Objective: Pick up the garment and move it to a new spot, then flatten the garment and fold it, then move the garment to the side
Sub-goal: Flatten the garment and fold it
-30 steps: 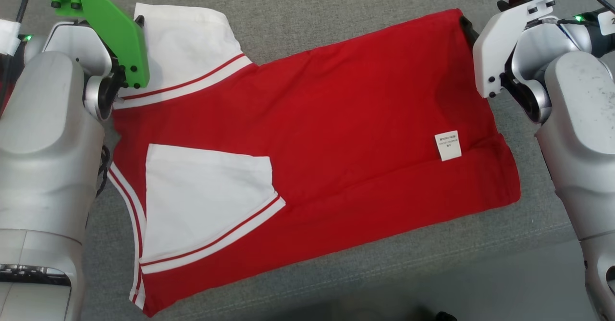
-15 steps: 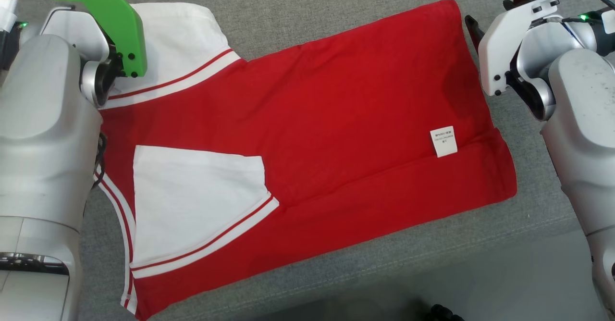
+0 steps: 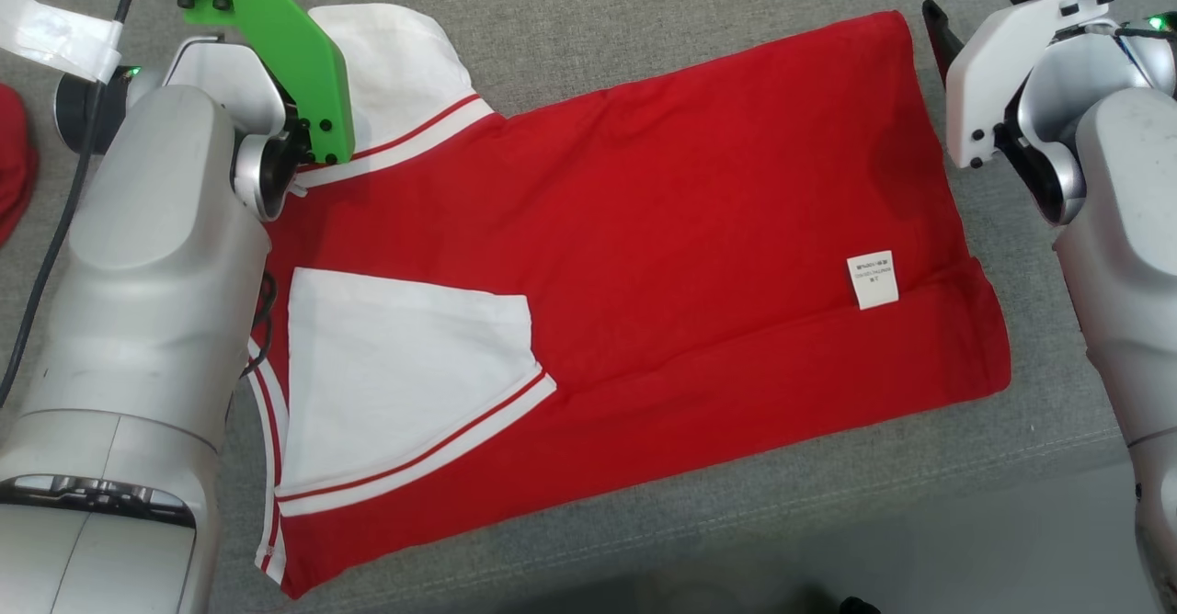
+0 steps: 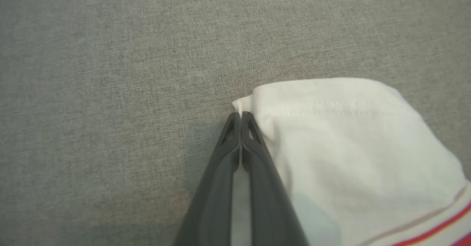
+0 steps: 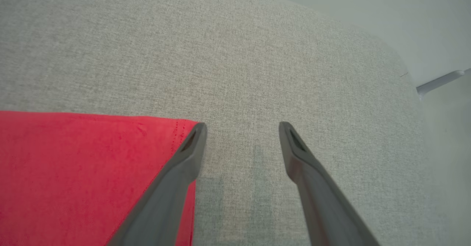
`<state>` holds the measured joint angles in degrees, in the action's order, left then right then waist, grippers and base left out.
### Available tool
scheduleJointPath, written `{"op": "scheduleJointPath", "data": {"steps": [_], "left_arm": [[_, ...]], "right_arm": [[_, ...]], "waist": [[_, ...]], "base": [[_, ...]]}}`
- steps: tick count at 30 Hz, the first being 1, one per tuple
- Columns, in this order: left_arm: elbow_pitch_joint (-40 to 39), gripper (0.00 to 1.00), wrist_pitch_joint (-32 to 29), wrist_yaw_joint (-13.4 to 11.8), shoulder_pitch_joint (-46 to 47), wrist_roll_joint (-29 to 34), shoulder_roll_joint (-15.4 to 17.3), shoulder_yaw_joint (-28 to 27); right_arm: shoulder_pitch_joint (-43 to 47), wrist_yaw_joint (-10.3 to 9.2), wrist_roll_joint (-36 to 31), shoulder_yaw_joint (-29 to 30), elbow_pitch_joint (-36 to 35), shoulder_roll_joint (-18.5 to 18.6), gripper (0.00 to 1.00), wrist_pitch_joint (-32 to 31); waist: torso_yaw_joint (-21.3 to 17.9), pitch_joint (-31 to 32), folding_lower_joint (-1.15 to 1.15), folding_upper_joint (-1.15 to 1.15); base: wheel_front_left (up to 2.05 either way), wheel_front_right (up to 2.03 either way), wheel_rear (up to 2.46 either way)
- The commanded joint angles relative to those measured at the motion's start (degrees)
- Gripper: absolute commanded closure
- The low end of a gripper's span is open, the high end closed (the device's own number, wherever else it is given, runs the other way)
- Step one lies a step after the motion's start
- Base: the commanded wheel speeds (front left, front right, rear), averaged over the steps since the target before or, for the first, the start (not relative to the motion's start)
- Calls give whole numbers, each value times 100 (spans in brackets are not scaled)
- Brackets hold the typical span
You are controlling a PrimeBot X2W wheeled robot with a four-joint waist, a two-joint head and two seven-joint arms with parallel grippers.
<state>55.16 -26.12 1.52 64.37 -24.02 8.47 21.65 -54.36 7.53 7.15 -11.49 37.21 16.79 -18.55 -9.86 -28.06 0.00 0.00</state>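
The garment (image 3: 690, 228) is a red shirt with white, red-striped sleeves, lying flat and folded on the grey cushion, a white label near its right end. In the left wrist view my left gripper (image 4: 241, 115) is shut on the outer corner of the far white sleeve (image 4: 349, 146), a sliver of white cloth pinched at its tips. In the head view a green bracket (image 3: 294, 72) covers that gripper. My right gripper (image 5: 243, 128) stands open at the garment's far right corner (image 5: 84, 172), one finger at the red edge, the other over bare cushion.
The grey cushion (image 3: 644, 7) ends in a front edge with pale floor (image 3: 1011, 550) below it. A red object (image 3: 14, 173) lies at the left margin. In the right wrist view the cushion's rounded corner (image 5: 386, 54) meets pale floor.
My left gripper has closed from wide open onto the white sleeve's corner. The right gripper stays open. The head camera has shifted, so the whole picture slid a little right.
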Motion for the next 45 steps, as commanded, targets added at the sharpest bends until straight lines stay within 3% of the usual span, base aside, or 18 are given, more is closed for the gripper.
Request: {"op": "scheduleJointPath", "data": {"steps": [1,16,22,23,24,25,27,28,29,30,31,33,34,39,45], "left_arm": [[89,100,-20,37,-158,-10,-27,28],[427,100,66,129,-13,-105,-163,155],[515,100,82,133,26,-148,-181,189],[525,100,95,137,35,-147,-188,200],[540,100,104,141,38,-153,-194,202],[554,100,109,147,43,-169,-198,203],[591,100,98,152,46,-204,-213,200],[604,100,108,150,48,-217,-219,201],[612,100,137,151,51,-227,-224,203],[623,100,154,154,54,-234,-227,206],[623,100,154,154,54,-234,-227,206],[627,100,211,162,66,-257,-227,192],[609,100,319,168,92,-268,-218,189],[431,100,971,-53,103,-349,-250,20],[199,100,1869,-34,-130,-578,-359,-180]], "right_arm": [[11,-8,0,-1,45,-44,0,-24],[-570,-8,68,-311,903,-105,0,-414],[-754,-7,412,-541,1186,-142,0,-594],[-763,-7,463,-604,1224,-146,2,-638],[-774,-7,497,-659,1254,-135,19,-665],[-790,-7,528,-698,1279,-120,29,-684],[-812,-8,583,-746,1305,-81,31,-635],[-818,-8,604,-773,1325,-69,46,-626],[-830,-8,638,-788,1341,-59,47,-610],[-848,-8,666,-800,1356,-50,56,-601],[-848,-8,666,-800,1356,-50,56,-601],[-867,-8,703,-856,1365,-33,79,-592],[-874,-9,754,-906,1357,20,100,-553],[-801,-9,909,-941,1256,165,100,-319],[-551,-9,1245,-818,1100,346,100,-14]], "waist": [[21,31,0,0],[190,-58,0,0],[244,-91,0,0],[254,-99,0,0],[262,-104,0,0],[268,-107,0,0],[277,-106,0,0],[281,-105,0,0],[284,-104,0,0],[285,-101,0,0],[285,-101,0,0],[282,-95,0,0],[285,-86,0,0],[376,-23,0,0],[548,141,0,0]], "base": [[0,0,0],[0,0,0],[0,0,0],[0,0,0],[0,0,0],[0,0,0],[0,0,0],[0,0,0],[0,0,0],[0,0,0],[0,0,0],[0,0,0],[0,0,0],[0,0,0],[0,0,0]]}}
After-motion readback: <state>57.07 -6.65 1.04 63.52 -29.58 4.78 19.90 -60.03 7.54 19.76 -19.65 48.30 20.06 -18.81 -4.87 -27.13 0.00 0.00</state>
